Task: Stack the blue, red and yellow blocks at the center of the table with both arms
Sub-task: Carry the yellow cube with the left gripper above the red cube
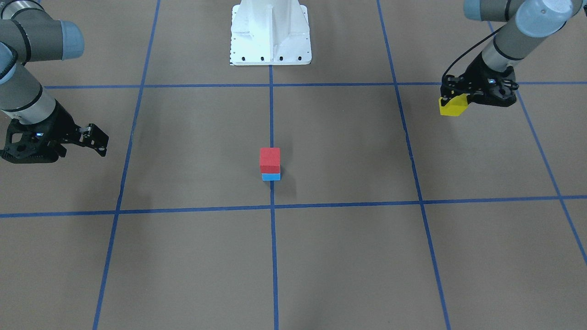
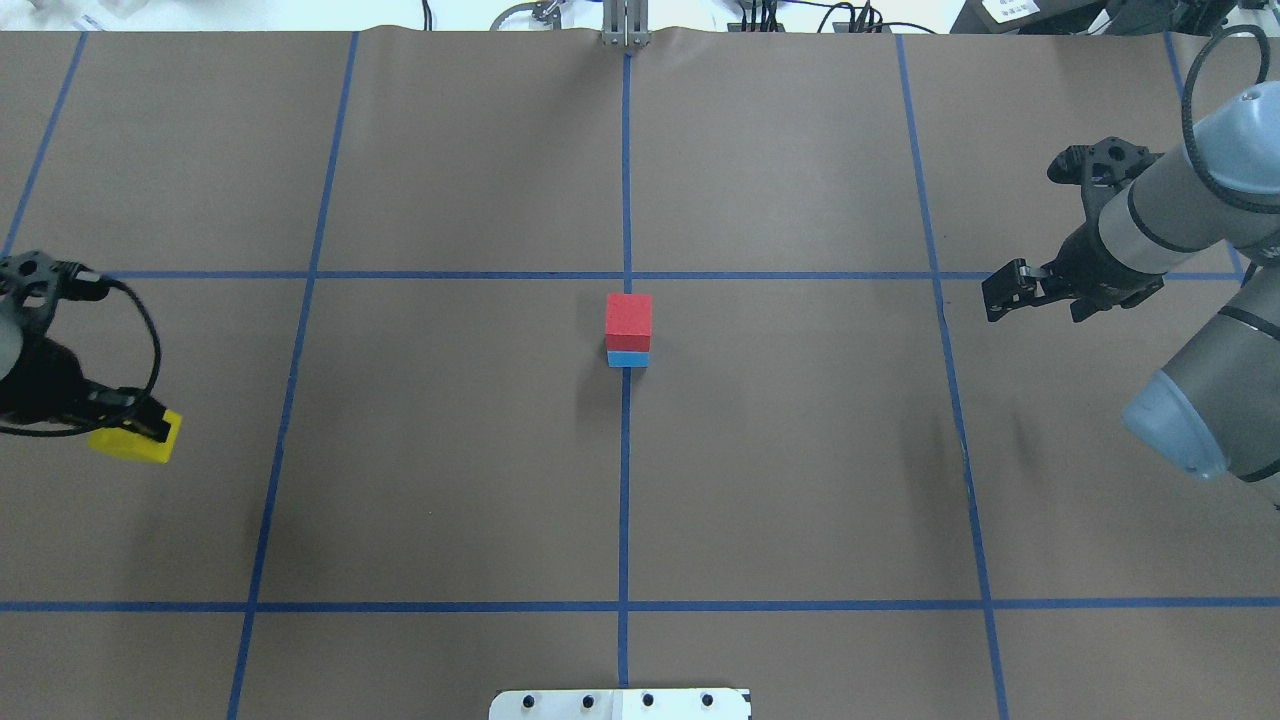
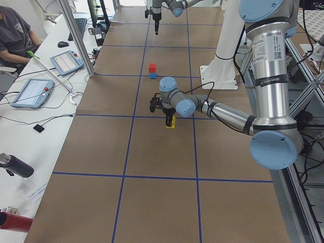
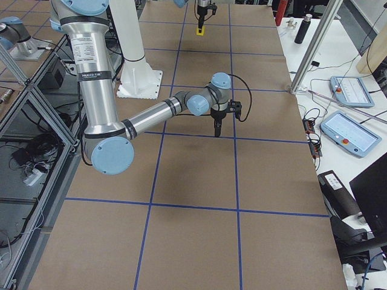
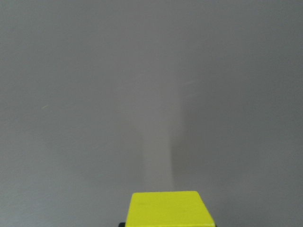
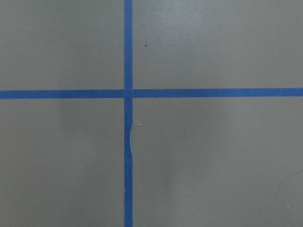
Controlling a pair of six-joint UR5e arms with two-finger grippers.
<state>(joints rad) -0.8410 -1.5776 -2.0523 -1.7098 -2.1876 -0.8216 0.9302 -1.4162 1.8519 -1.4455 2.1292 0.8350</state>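
A red block (image 1: pixel 269 158) sits on top of a blue block (image 1: pixel 271 177) at the table's centre, on the middle blue tape line; the stack also shows in the overhead view (image 2: pixel 629 320). My left gripper (image 2: pixel 135 420) is shut on a yellow block (image 2: pixel 133 441) far out at the table's left side, well clear of the table. The yellow block fills the bottom edge of the left wrist view (image 5: pixel 169 210). My right gripper (image 2: pixel 1040 298) is open and empty at the right side, far from the stack.
Brown paper with a grid of blue tape lines (image 6: pixel 128 92) covers the table. The white robot base plate (image 1: pixel 270 34) stands at the robot's edge. Operators' desks with tablets (image 3: pixel 33 92) run along the far side.
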